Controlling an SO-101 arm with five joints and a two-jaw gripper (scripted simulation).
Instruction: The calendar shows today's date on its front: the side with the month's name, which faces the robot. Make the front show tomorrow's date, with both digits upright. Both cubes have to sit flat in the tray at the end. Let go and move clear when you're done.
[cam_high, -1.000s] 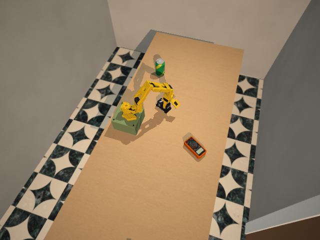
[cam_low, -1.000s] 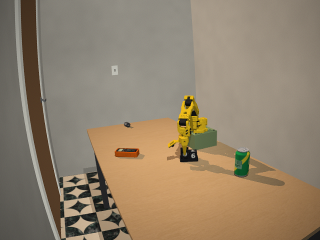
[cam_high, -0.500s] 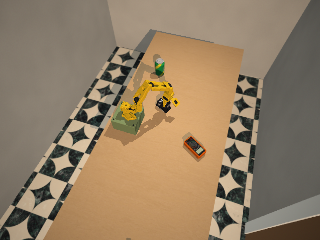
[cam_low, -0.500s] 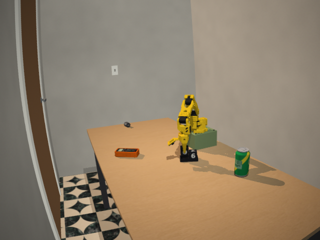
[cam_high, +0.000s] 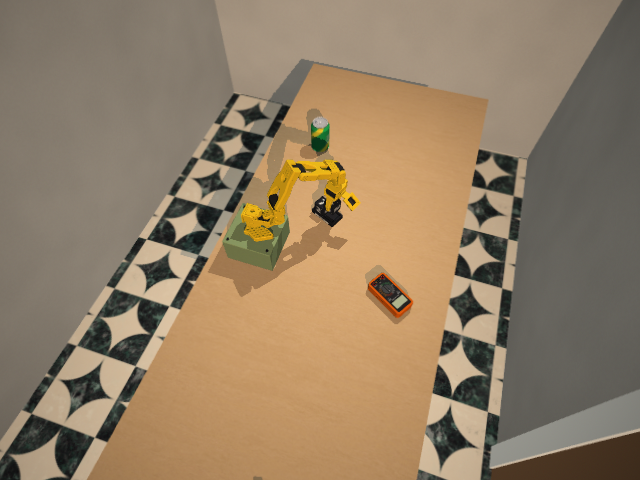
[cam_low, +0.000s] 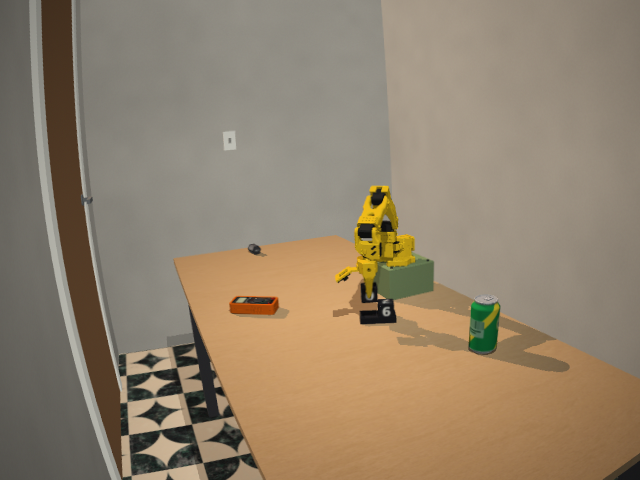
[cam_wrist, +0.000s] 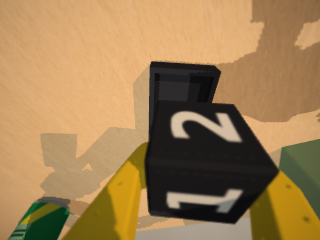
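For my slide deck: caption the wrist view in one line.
Tool shut on a black digit cube, faces 2 and 1 showing, held above the dark tray.

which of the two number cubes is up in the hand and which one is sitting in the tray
The cube showing 2 and 1 is clamped in the hand, lifted above the tray. The cube with the 6 facing out sits in the tray.

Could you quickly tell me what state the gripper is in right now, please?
Gripper: closed on the black number cube, held above the tray.
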